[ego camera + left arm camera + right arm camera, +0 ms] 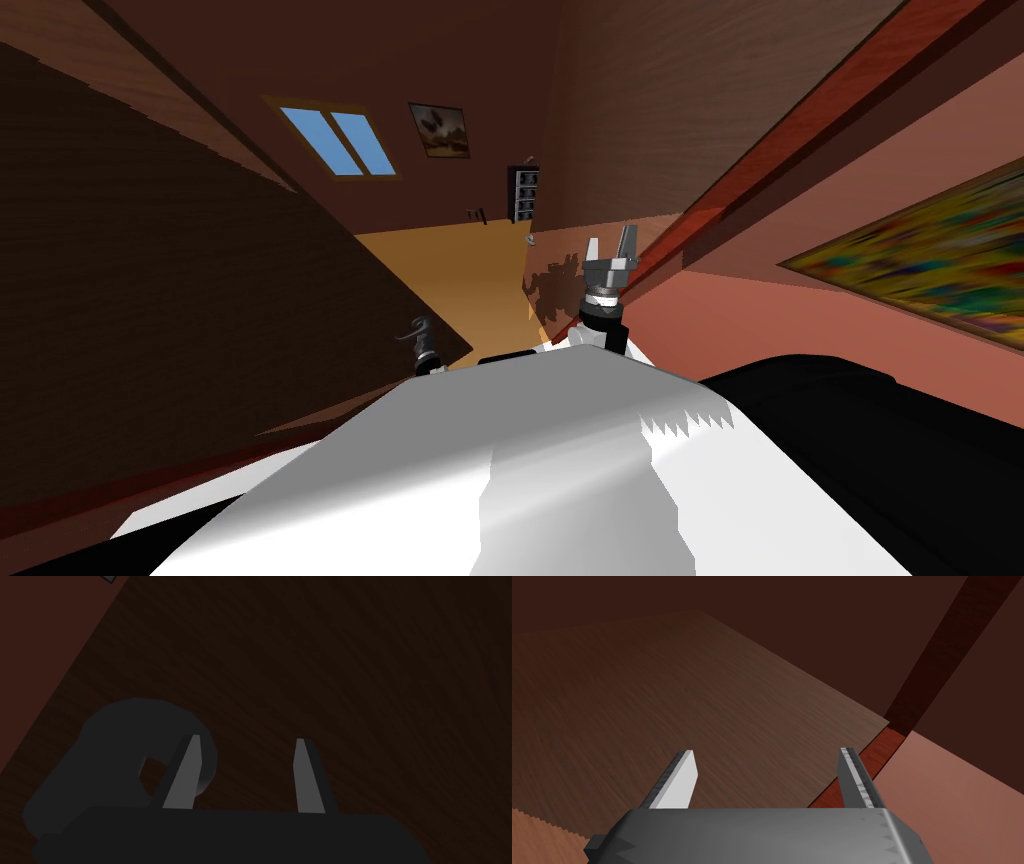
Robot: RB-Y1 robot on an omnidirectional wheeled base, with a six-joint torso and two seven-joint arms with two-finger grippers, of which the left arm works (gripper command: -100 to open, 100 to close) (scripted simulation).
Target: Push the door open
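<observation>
Dark brown wood-grain door [150,300] looks swung well open already, so with our left gripper [247,738] and right gripper [767,750] both unclenched, we've little pushing left.

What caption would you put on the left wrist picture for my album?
Open left gripper facing the dark door, with the handle behind one finger.

Dark brown door [180,300] (wood-grained), orange floor [460,270]
</observation>
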